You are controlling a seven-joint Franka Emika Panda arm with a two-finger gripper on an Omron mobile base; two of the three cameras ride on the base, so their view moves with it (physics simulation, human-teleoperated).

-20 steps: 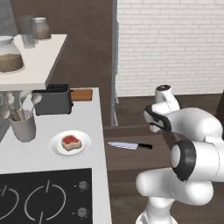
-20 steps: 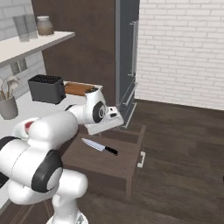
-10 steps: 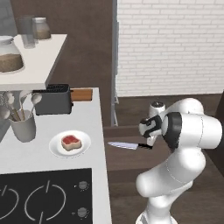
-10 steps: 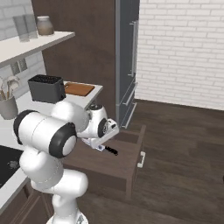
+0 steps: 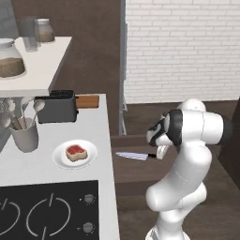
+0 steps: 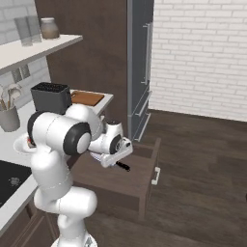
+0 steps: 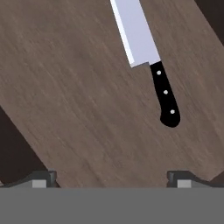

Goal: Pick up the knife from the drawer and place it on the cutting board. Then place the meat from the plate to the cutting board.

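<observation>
The silver-bladed, black-handled knife (image 7: 148, 57) lies flat on the brown wooden drawer floor (image 7: 78, 113). My gripper (image 7: 111, 177) hangs above it, pointing down, fingers spread wide and holding nothing, my white arm folded low over the open drawer.

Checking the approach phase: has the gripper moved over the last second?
Yes. The gripper has dropped toward the knife in the open drawer.

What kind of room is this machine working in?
It looks like a home kitchen, computer-rendered. A stovetop is set into the counter beside a black toaster, a white plate holds raw meat, and a kitchen knife lies in a pulled-out wooden drawer.
</observation>
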